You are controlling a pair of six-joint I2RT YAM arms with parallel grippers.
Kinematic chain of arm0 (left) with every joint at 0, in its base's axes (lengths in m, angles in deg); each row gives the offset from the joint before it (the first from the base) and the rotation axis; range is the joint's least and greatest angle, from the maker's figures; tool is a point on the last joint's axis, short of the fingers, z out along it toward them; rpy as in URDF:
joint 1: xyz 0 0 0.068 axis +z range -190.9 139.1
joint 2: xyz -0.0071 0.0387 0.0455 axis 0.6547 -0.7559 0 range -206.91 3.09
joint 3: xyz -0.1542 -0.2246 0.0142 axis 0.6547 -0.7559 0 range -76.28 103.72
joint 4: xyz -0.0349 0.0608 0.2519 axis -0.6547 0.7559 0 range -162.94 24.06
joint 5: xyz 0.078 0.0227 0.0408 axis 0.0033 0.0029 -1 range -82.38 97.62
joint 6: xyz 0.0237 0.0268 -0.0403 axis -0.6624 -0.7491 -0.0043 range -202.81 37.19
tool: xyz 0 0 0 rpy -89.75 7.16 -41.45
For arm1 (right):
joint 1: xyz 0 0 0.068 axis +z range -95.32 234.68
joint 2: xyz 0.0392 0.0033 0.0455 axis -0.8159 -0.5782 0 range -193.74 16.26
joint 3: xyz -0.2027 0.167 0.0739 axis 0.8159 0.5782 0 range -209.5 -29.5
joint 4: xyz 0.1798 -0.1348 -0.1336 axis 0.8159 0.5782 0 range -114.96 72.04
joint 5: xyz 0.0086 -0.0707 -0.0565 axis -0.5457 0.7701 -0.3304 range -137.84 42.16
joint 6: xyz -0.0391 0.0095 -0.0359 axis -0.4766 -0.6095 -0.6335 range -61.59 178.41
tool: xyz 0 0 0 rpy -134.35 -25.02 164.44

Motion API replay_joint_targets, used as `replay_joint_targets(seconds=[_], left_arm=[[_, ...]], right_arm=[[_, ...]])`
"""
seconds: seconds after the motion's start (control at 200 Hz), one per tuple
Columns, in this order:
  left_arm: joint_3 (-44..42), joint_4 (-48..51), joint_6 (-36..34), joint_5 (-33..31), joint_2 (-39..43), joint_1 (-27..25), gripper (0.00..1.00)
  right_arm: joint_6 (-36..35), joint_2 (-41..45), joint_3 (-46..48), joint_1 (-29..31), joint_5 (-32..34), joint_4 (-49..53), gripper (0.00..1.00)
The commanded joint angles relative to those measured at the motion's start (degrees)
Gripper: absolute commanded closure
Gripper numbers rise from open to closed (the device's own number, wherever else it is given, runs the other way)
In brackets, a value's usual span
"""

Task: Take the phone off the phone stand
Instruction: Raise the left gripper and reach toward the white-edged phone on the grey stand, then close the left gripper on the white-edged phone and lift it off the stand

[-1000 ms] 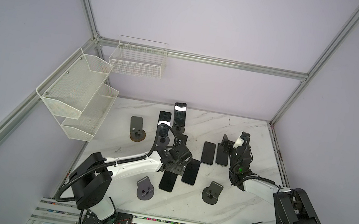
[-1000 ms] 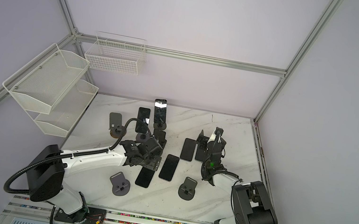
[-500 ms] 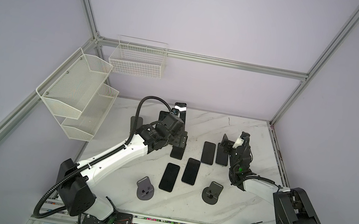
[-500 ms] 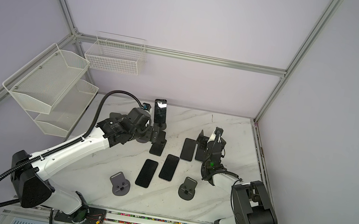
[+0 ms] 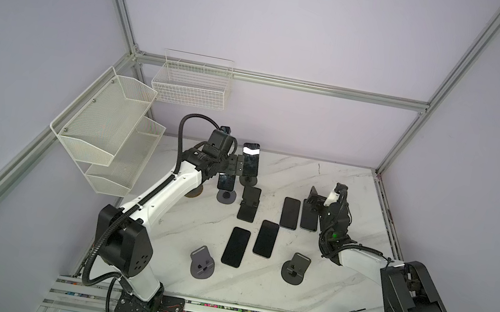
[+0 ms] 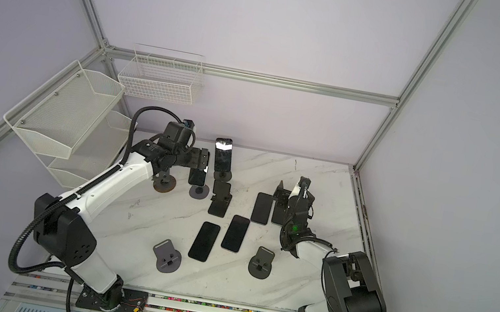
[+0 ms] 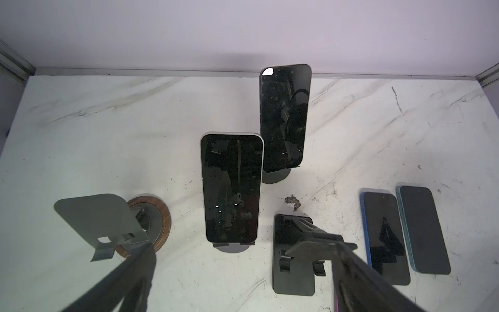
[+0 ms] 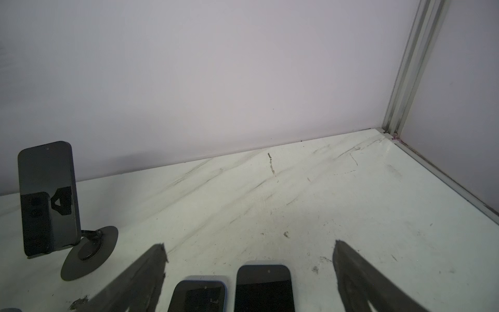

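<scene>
Left fingers (image 7: 135, 270) are wide apart and hold nothing. Right fingers (image 8: 140, 275) are also apart and empty, over two flat phones (image 8: 263, 286), well away from the job.

Target, by my read: the white-edged phone (image 7: 231, 189), seated in its phone stand (image 7: 233, 248) just ahead of the left fingertips and roughly centred on the gap between them.

Orientation: long axis near vertical, leaning back a little. Screen faces the left fingers. Bottom short edge sits in the stand's lip, top edge is free.

Risks:
- Stand looks light and not fixed to the table (image 7: 108, 121). Pulling forward instead of up likely drags or tips it along with the phone.
- Closing too low catches the lip hooks rather than the phone's side edges.
- Glass face and smooth edges: a shallow pinch may slip and drop the phone.
- Tight neighbours: an empty stand (image 7: 100, 218) sits just outside one finger and a rectangular-base stand (image 7: 293, 283) right by the other. Fingers this wide can clip either one.
- The far phone (image 7: 285, 116) stands just beyond the target, so overshoot knocks it.
</scene>
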Motion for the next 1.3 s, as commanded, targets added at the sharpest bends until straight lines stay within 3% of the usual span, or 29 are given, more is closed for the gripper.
replay_joint_targets(seconds=[0.0,0.285,0.735,1.2,1.295], left_arm=[[6.31,-2.05,-2.12,4.81,-2.25,1.89,0.0],[10.88,-4.33,-4.0,9.13,-8.99,4.67,0.01],[15.85,-5.06,-4.61,3.08,-16.35,4.71,0.01],[19.77,-4.94,-5.58,4.11,-22.55,4.72,0.0],[20.08,-5.06,-5.41,3.66,-23.33,4.69,0.04]], right_arm=[[-0.65,0.13,-0.68,-0.04,0.24,-0.9,0.03],[-0.58,0.05,-0.76,-0.07,0.57,-0.66,0.03],[-0.55,0.15,-0.65,-0.12,0.59,-0.84,0.03],[-0.73,0.18,-0.64,0.02,0.46,-0.96,0.03],[-0.68,0.11,-0.66,0.02,0.42,-0.89,0.03]])
